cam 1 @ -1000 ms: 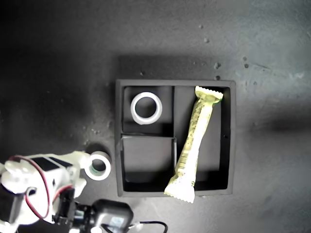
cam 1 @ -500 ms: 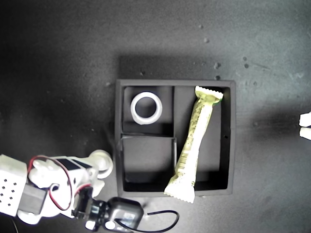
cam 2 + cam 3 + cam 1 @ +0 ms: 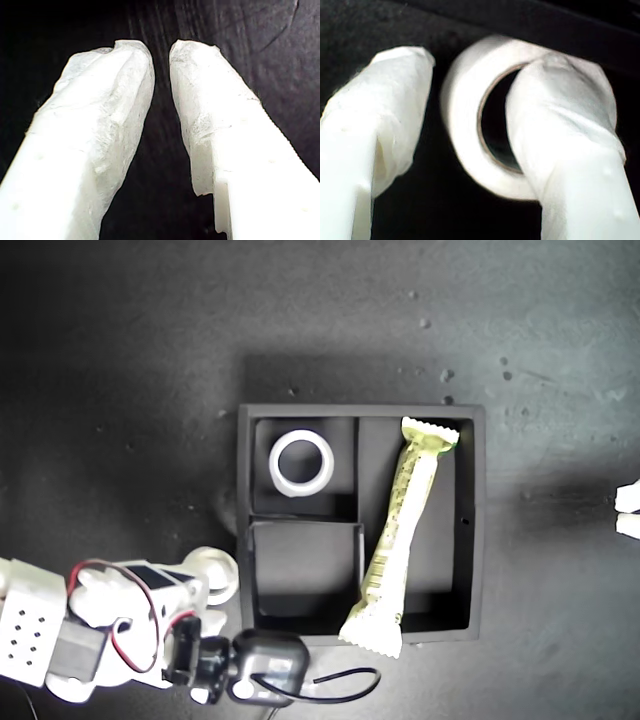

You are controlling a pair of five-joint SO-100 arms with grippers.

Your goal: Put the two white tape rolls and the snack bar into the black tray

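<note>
So the snack bar (image 3: 399,536) is already in the tray (image 3: 476,530), lying in the long compartment on the right of the exterior view. It sits a bit diagonal, with its lower crimped end hanging over the bottom wall. The wide roll (image 3: 301,463) sits flat in the upper left compartment. That leaves the small roll (image 3: 220,574), which is on the table just outside the tray's left wall, lower left of that frame, half covered by my second arm.

My second gripper (image 3: 470,95) has its jaws apart and straddling one side of the small roll (image 3: 470,130). One finger (image 3: 560,120) pokes into the hole and the other finger (image 3: 385,110) sits outside the ring, with a gap showing between that one and the tape, so I'd say it isn't pinched yet. The roll lies flat, hole facing up, and the empty lower left compartment is right next door across the wall. Once the jaws close, I reckon it's a short lift over the wall to the right of the exterior view.

My first gripper (image 3: 161,55) is slightly parted with nothing in it, just dark table behind. The white bits at the right edge (image 3: 628,510) of the exterior view are probably that gripper, but they're cut off.

Most of the small roll is hidden under the arm in the exterior view, and the wrist shot is blurry, so I can't tell if the inner finger touches the core.
</note>
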